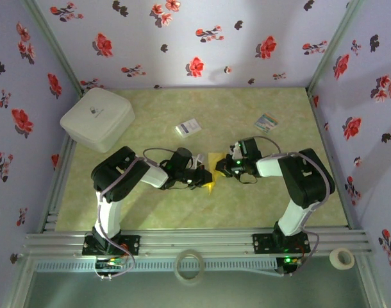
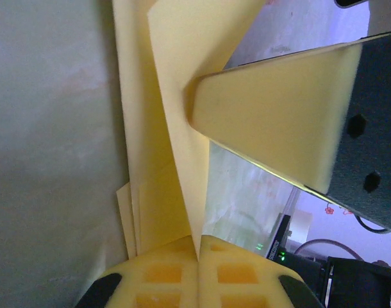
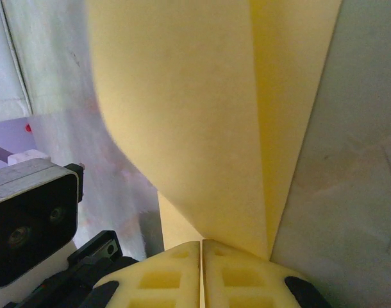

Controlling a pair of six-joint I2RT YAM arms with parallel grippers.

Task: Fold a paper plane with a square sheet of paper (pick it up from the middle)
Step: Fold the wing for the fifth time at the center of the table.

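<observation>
Left tool (image 2: 199,249): pads closed on the folded yellow paper (image 2: 176,96), gripping its 9 o'clock side. In the top view the paper sits over mid-counter (image 1: 183,205) between both tools, long axis roughly 12 to 6 o'clock; pointed end at 6 o'clock. Right tool (image 3: 202,247): pads nearly closed on the paper's 3 o'clock side.

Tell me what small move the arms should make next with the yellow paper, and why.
Probably slide the right gripper along the fold while the left gripper holds. The left is shut on the yellow sheet, the right nearly shut. Its layers are stacked, yet one flap bows loosely in the right wrist view, so the crease looks soft.
</observation>
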